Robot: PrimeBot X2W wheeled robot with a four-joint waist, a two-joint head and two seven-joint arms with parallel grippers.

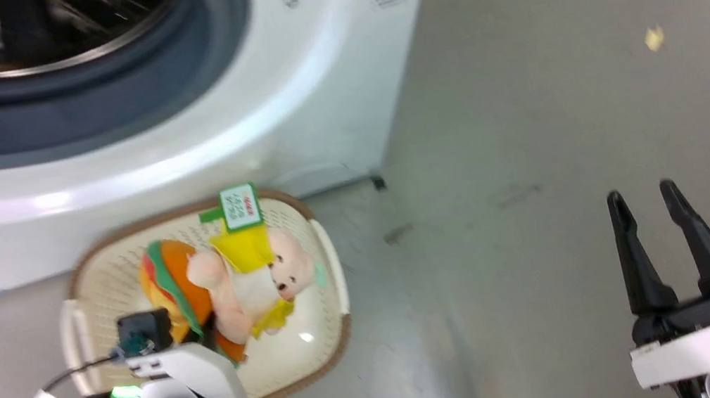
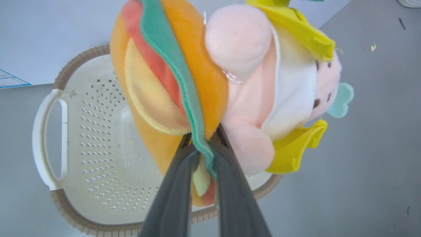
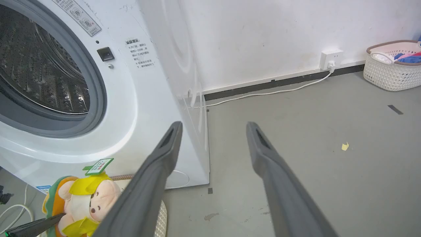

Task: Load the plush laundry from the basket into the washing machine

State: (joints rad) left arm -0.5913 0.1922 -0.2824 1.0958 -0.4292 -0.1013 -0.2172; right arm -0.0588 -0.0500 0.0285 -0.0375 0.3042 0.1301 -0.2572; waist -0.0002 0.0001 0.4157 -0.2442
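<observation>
Plush toy [image 2: 230, 82] clamped by burger edge in left jaws, above basket [image 2: 82, 148], ready for washer [image 1: 309, 92]; right jaws apart

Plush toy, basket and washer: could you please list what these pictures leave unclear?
Left gripper tips: left wrist view, buried in the plush toy's hamburger folds.
Green tag print: head view, too small and blurred.
Washing machine drum: head view, cut by the top edge, blurred.

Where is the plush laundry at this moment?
In the head view, lower left: the plush laundry is pinched in the left gripper over the basket, just before the washing machine.
</observation>
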